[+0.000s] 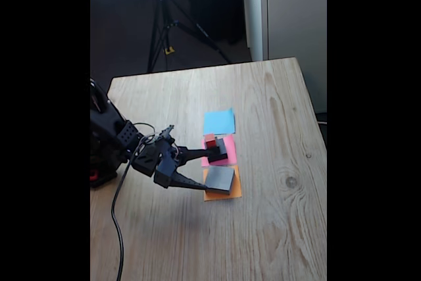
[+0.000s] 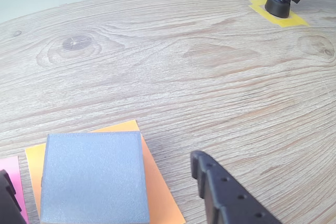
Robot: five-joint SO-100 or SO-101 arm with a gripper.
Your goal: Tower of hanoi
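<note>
Nearest in the fixed view is bare pale wood: the table has long grain lines and a dark knot toward its right side. A black cable trails across the near left part of the top up to the arm, which sits at the left edge and reaches right.

The gripper has its jaws spread wide, holding nothing. One finger lies along the near side of the wide grey block, the other stretches toward the black block. In the wrist view one black fingertip stands just right of the grey block, apart from it.

The grey block lies flat on an orange paper square. Just behind it, on a pink paper square, sits the black block with the tiny red cube at its left top; whether a smaller dark block lies between them, I cannot tell. Beyond that lies a blue paper square, with nothing on it.

Past the table's far edge the floor is dark, a tripod stands there, and a pale wall or door rises at the right. The wrist view shows a black foot on yellow tape at the far end of the tabletop.
</note>
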